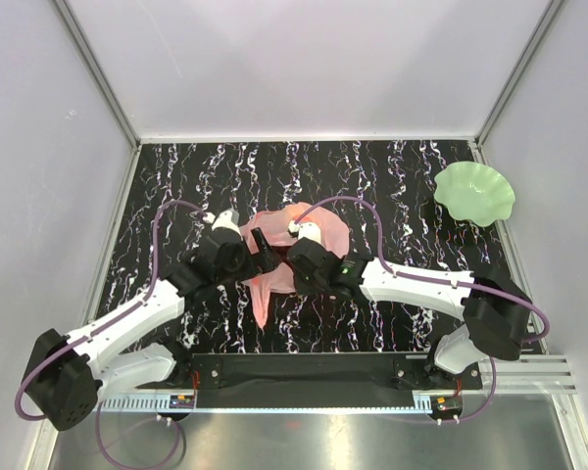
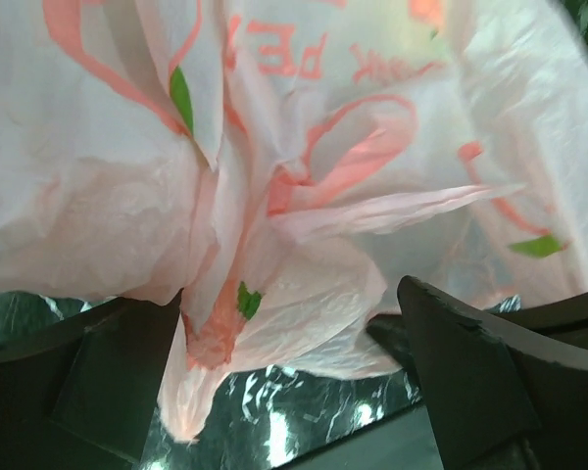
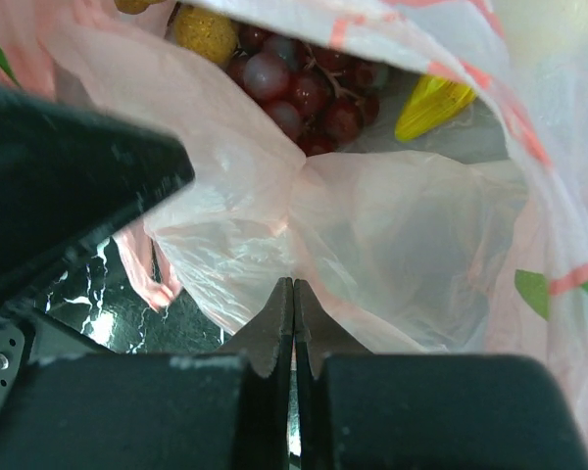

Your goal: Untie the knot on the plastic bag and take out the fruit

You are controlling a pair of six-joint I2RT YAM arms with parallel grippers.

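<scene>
The pink plastic bag (image 1: 318, 220) lies mid-table between both grippers. My left gripper (image 1: 263, 251) is open at the bag's left side. In the left wrist view the left gripper (image 2: 289, 299) has its jaws wide apart, with a twisted strip of the bag (image 2: 225, 313) hanging between them. My right gripper (image 1: 294, 257) is shut. In the right wrist view its tips (image 3: 294, 284) pinch the bag's film (image 3: 402, 235) at the near rim. The bag's mouth gapes there and shows dark red grapes (image 3: 304, 93), a yellow banana (image 3: 431, 103) and a yellow round fruit (image 3: 206, 34).
A wavy green plate (image 1: 475, 191) sits at the far right of the black marbled table (image 1: 176, 186). White walls enclose the table at the back and sides. A loose pink tail of the bag (image 1: 262, 304) trails toward the near edge.
</scene>
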